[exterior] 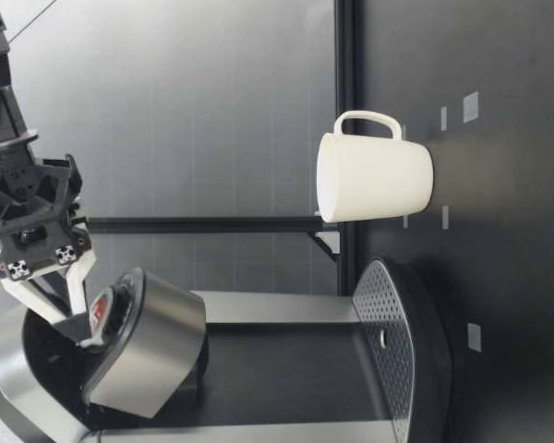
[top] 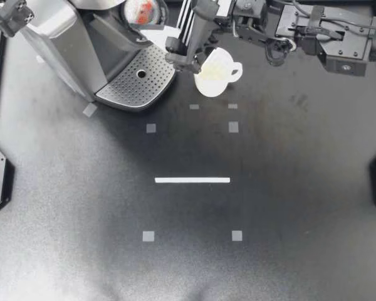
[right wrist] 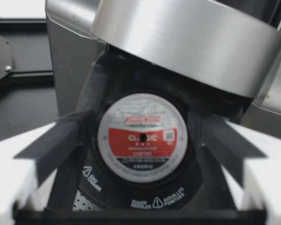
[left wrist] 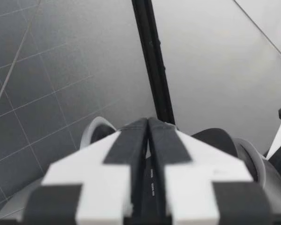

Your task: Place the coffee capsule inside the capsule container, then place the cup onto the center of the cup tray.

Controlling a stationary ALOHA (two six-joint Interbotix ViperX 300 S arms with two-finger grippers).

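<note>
Straddling, spread wide, the capsule (top: 141, 9) seated in the capsule container (right wrist: 145, 199), your right hand (top: 160, 17) is nearer the cup (top: 214, 72), upright on the bench (top: 188, 251) just beside the cup tray (top: 135, 84), handle away from it.

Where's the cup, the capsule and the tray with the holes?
Cup (top: 218, 74): top view, middle of its white body.
Capsule (right wrist: 141, 137): right wrist view, middle of its round lid.
Tray (top: 128, 88): top view, on its holed metal plate.

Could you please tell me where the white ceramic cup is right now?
In the top view, the white ceramic cup stands on the black table, just right of the coffee machine's perforated metal drip tray.
</note>
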